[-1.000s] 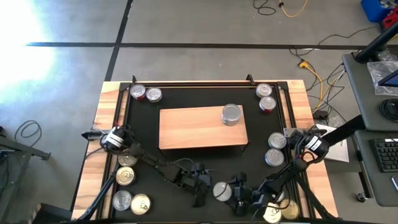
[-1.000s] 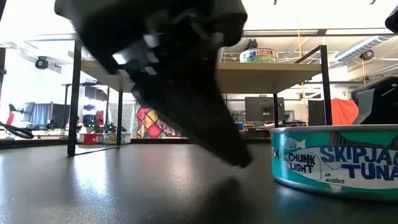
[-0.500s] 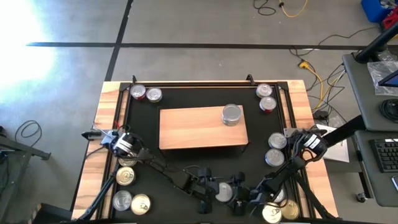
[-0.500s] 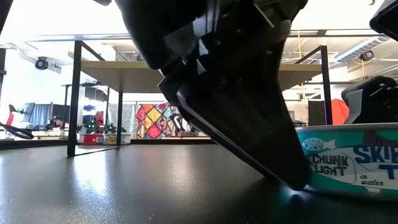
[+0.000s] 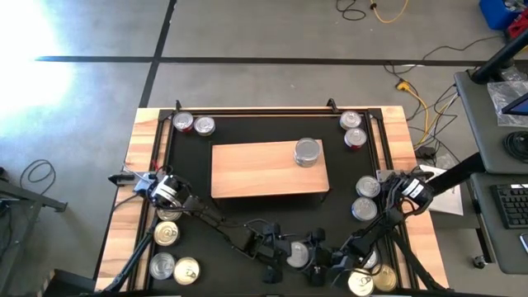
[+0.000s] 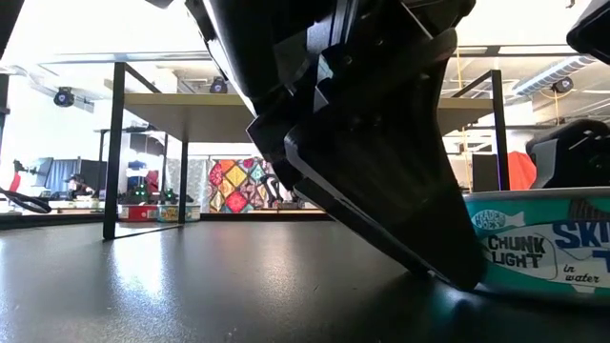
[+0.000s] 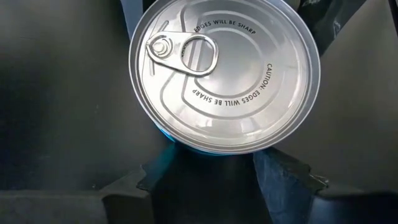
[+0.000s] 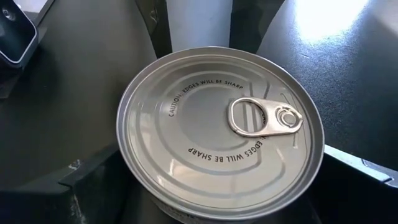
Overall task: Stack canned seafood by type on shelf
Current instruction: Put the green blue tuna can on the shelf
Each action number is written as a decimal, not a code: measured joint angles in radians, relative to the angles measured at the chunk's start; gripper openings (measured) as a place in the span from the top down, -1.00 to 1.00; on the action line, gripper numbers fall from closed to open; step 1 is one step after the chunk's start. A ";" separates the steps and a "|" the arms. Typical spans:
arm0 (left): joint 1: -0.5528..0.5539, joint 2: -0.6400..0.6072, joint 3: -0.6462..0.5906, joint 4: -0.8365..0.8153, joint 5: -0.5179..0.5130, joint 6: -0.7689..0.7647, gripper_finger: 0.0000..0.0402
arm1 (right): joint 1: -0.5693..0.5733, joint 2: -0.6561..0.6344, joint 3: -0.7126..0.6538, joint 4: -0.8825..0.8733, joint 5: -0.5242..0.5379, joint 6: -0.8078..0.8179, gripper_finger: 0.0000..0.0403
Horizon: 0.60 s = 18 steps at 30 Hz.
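A tuna tin (image 5: pixel 294 254) with a silver pull-tab lid (image 7: pixel 224 74) and a teal label (image 6: pixel 543 252) stands upright on the black mat near the table's front edge. My left gripper (image 5: pixel 280 251) is at its left side, slanting down, its fingers partly open with nothing between them. My right gripper (image 5: pixel 313 260) is at the tin's right side, open wide, with one finger (image 8: pixel 74 186) on either side of the tin (image 8: pixel 221 130). The shelf (image 5: pixel 268 169), a pale wood board on black legs, stands mid-table with a silver-lidded tin (image 5: pixel 307 152) on its right part. My left gripper meets the tin's side wall low down at its left (image 6: pixel 469 278) with its fingertips (image 7: pixel 146 177). It comes slanting down from the table's left. The tin stays upright with its base on the mat. Whether my right gripper's fingers touch the tin, I cannot tell.
Other tins stand round the mat: two at the far left (image 5: pixel 192 124), two at the far right (image 5: pixel 352 129), two at the right edge (image 5: pixel 365 198), several at the near left (image 5: pixel 167 235) and near right (image 5: pixel 360 283). Bare mat lies between shelf and grippers.
My left gripper has gone toward the table's right and a little down, up to the tin's left side. In the low view the tin has slid a little toward the right, staying upright.
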 joint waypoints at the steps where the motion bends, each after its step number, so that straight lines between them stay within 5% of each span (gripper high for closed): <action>1: 0.000 0.000 0.000 0.000 -0.002 0.000 0.11 | 0.000 0.000 0.000 0.000 -0.001 0.004 -0.99; 18: 0.000 -0.007 0.069 -0.083 0.011 0.047 0.11 | -0.004 -0.062 0.007 -0.124 -0.048 0.059 -0.83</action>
